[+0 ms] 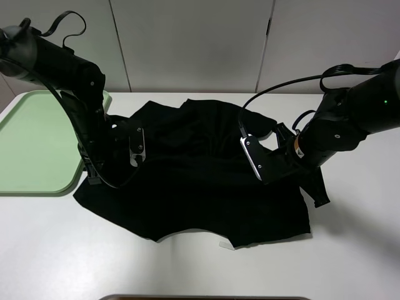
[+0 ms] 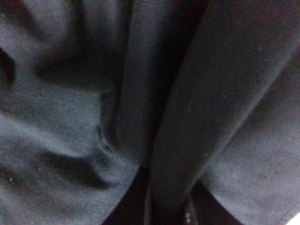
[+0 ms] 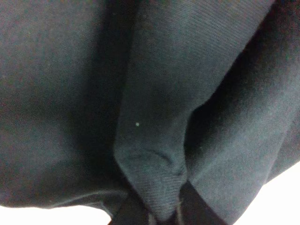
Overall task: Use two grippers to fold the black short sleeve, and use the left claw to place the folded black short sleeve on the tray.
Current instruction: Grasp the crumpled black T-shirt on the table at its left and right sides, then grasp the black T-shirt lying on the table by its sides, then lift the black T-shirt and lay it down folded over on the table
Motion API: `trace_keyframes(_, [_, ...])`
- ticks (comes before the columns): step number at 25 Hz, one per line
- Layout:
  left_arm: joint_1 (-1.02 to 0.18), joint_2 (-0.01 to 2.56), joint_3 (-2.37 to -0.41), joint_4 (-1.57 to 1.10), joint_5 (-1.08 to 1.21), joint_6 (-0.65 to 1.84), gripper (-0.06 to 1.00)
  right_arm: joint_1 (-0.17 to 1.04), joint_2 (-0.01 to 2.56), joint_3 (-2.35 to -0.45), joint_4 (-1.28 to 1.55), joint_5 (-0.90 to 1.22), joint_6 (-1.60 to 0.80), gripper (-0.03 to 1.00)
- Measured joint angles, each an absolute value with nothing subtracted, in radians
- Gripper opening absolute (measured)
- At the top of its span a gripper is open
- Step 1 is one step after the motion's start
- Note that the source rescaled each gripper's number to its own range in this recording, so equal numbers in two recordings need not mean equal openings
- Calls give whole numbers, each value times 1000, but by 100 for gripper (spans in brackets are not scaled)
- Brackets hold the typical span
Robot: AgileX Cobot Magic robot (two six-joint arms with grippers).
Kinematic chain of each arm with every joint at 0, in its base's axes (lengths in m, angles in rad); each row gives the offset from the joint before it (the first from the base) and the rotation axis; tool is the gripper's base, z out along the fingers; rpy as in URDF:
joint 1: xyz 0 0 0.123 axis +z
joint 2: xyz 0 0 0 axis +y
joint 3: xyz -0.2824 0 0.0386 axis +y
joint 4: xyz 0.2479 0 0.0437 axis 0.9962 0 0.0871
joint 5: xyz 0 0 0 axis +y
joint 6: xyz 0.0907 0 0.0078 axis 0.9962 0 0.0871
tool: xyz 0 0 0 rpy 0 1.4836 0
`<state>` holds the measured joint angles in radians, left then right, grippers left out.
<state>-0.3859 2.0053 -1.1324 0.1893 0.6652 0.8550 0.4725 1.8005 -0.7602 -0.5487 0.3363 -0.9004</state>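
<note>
— While you are looking down from the high camera, where is the black short sleeve (image 1: 200,181) lying?

— It is lying spread and rumpled on the white table (image 1: 187,269), just beside the green tray (image 1: 31,150) and not on it. Your left gripper (image 1: 134,148) is holding well above the table on the side of the cloth nearest the tray. Your right gripper (image 1: 259,159) is holding well above the table on the opposite side.

— Are they gripping anything?

— In the left wrist view, a ridge of the black short sleeve (image 2: 164,140) is running down between the dark fingers (image 2: 124,213), so I am judging the left gripper clamped on the cloth. In the right wrist view, a folded ridge of the black short sleeve (image 3: 159,154) is being pinched between the fingers (image 3: 199,211), so that one is clamped on it as well.

— Which step am I working on, then?

— You are starting the first fold, I am judging: both sides are pinched and nothing is lying folded over yet. The next move is calling for you to move both pinches together. You should be carrying them level across the body of the shirt so the cloth is not twisting, and letting go only once edge is lying on edge. The tray is waiting for later.
</note>
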Motion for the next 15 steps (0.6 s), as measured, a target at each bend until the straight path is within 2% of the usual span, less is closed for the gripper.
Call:
trace_keyframes(9, [-389,1989,-1132,188,710,687,2,473,1771,-760,-564,337,-821,0])
trace_keyframes(15, [-389,1918,-1132,186,716,597,2,435,1687,-760,-618,320,-591,0])
